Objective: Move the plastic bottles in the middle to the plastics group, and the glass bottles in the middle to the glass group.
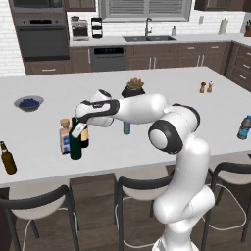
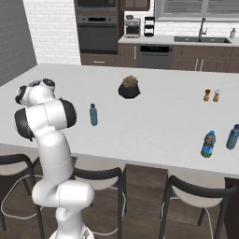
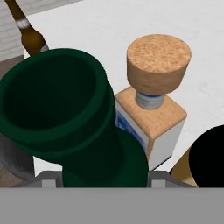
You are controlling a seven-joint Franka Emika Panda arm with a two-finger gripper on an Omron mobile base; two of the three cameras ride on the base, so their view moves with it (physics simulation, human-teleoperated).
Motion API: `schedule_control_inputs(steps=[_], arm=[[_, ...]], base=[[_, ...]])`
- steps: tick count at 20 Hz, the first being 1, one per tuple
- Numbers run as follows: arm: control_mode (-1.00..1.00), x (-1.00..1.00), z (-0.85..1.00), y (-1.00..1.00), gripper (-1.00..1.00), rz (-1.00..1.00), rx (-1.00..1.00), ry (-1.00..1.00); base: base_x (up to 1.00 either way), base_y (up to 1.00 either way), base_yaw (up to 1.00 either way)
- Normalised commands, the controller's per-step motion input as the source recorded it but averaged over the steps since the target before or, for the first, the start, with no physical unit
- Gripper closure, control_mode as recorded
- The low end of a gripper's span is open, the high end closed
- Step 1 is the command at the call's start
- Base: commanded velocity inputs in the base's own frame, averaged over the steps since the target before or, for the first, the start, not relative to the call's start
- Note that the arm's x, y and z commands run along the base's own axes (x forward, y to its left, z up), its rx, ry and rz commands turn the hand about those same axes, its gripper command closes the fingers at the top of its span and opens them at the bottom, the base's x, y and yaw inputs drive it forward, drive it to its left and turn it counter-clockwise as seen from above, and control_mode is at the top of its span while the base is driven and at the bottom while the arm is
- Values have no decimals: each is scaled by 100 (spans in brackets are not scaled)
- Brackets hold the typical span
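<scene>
I had the gripper [image 1: 77, 131] at the neck of the green wine bottle [image 1: 75, 147]; whether the jaws were clamped I could not tell. It stood on the tabletop [image 1: 162, 147], just beside the square bottle [image 1: 64, 137] and black bottle [image 1: 85, 137]. The water bottle [image 2: 93, 115] stood mid-counter.

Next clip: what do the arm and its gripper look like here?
A glossy white arm of rounded, bulbous segments, with dark grey-black joint caps at shoulder and elbow. The gripper is pale, behind a black-banded wrist. No cables or markings show.
</scene>
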Motion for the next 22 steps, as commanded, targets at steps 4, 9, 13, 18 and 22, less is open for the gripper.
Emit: schedule_control_inputs(steps=[4, 9, 13, 18, 22], arm=[[-100, 0, 0, 0, -100, 0, 0, 0], [-100, 0, 0, 0, -100, 0, 0, 0], [-100, 0, 2, 0, -100, 0, 0, 0], [-100, 0, 14, 0, -100, 0, 0, 0], [-100, 0, 38, -16, -100, -1, 0, 2]], base=[[0, 0, 0], [0, 0, 0], [0, 0, 0], [0, 0, 0], [0, 0, 0]])
